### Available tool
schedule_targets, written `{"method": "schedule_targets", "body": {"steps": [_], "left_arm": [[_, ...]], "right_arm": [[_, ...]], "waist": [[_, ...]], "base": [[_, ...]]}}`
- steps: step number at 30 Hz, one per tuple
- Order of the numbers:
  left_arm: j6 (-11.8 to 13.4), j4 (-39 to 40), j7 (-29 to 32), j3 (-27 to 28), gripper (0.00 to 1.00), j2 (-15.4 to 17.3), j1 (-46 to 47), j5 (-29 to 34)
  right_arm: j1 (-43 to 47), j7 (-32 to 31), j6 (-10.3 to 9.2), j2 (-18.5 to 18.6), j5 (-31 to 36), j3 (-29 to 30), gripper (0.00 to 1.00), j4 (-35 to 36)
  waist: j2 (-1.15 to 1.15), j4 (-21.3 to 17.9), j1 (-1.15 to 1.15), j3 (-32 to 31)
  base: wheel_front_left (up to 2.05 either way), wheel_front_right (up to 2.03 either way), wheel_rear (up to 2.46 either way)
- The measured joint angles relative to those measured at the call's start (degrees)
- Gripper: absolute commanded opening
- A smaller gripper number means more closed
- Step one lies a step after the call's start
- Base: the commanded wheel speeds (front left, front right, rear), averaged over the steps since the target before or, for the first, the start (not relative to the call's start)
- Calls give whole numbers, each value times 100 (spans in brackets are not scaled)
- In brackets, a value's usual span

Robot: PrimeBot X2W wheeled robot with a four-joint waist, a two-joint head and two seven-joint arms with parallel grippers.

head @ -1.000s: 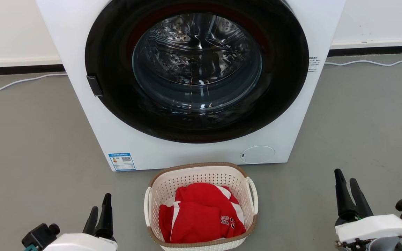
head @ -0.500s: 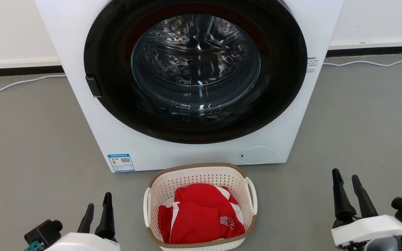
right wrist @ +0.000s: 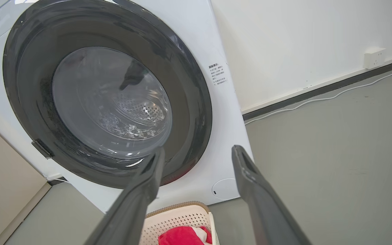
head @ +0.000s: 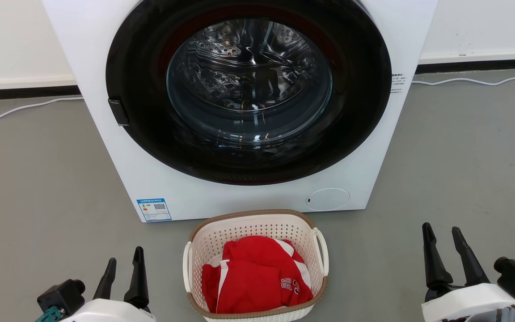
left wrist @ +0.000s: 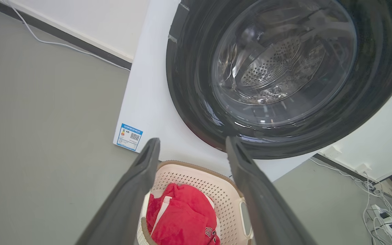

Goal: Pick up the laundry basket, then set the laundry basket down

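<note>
The small cream-white perforated plastic laundry basket (head: 257, 227), rounded-rectangular with a brown woven-look rim, stands on the grey floor (head: 38, 188) low in the middle of the head view. It is just in front of the large white washing machine (head: 221, 201), and its near end is cut off by the bottom edge. A crumpled red garment (head: 257, 277) with white stripes lies inside, soft and heaped below the rim. Two white loop handles sit on the basket's sides, the left handle (head: 187, 266) and the right handle (head: 324, 250), each facing outward toward one arm. The basket lies between the two pincers, a little farther off than their tips. Its long axis seems to run from left to right, though the foreshortening and the cut-off end leave that unsure. The left pincer (head: 125, 255) is near the left handle, empty, its two dark tapered fingers moderately parted. The right pincer (head: 441, 226) stands well apart from the right handle, also empty, with the same gap. By my judgement the left arm has the shorter inward reach, and each pincer must turn inward to take a thin, smooth loop. The plastic looks stiff and light. Behind, the machine's glossy black door ring frames a glass window onto the steel drum, and a thin white cable (head: 16, 107) trails along the far wall.
</note>
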State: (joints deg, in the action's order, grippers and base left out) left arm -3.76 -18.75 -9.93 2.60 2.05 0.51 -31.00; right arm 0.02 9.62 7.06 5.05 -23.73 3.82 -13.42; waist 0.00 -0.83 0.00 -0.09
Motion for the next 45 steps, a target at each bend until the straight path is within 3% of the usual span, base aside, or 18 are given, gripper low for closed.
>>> {"method": "schedule_targets", "body": {"steps": [27,45], "left_arm": [[24,-110,-434,-2,100,9,-5,1723],[23,-115,-447,46,100,9,-5,1762]], "right_arm": [[-7,459,2,31,1790,162,100,12],[-8,459,2,31,1860,187,100,-3]], "waist": [[0,-55,0,3],[0,-82,0,9]], "base": [[0,0,0],[0,0,0]]}}
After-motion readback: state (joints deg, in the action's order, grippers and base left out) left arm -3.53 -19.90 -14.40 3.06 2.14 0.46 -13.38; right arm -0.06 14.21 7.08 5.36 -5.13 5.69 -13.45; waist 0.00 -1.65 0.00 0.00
